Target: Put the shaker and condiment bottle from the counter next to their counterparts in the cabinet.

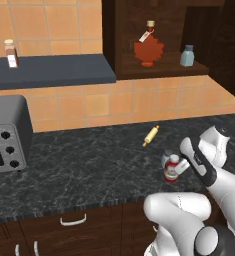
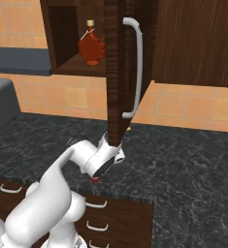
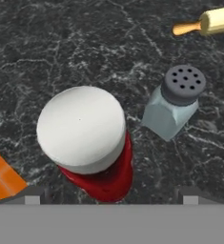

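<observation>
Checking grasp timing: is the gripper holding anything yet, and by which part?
Nothing is held; the gripper is open above the condiment bottle, its cap off to one side of the tips.

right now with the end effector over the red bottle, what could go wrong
1. The shaker stands close beside the condiment bottle; a finger of the open end effector coming down could clip it and tip it.
2. The bottle is narrow and upright, so an off-centre closing might topple it on the counter.
3. The open cabinet door hangs right above the arm in the right base view; lifting straight up may strike it.
</observation>
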Tool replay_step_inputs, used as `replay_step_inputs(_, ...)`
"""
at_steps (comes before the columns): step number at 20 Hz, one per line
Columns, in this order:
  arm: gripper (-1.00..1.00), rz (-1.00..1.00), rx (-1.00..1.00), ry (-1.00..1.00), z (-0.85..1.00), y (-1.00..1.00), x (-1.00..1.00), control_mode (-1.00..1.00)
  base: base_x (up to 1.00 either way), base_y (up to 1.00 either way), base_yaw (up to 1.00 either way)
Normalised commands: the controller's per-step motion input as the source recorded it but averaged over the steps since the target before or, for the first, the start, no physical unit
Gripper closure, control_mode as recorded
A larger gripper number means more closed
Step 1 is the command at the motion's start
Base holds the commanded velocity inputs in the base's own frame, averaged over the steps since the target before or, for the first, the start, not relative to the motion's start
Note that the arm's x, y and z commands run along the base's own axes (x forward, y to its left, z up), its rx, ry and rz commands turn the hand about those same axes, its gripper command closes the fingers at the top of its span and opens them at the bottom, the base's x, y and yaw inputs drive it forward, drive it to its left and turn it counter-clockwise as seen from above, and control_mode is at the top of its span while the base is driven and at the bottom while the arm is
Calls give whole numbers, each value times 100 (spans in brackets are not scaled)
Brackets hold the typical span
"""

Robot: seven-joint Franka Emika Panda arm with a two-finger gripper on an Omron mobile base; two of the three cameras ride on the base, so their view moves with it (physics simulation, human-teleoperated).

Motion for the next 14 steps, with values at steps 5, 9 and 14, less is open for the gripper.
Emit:
replay_step_inputs(5,-100,5,0,0,-4,0,0,-100,0,0,0)
replay_step_inputs(9,-100,6,0,0,-13,11,0,-100,0,0,0)
replay_step_inputs(14,-100,6,0,0,-2,7,0,-100,0,0,0)
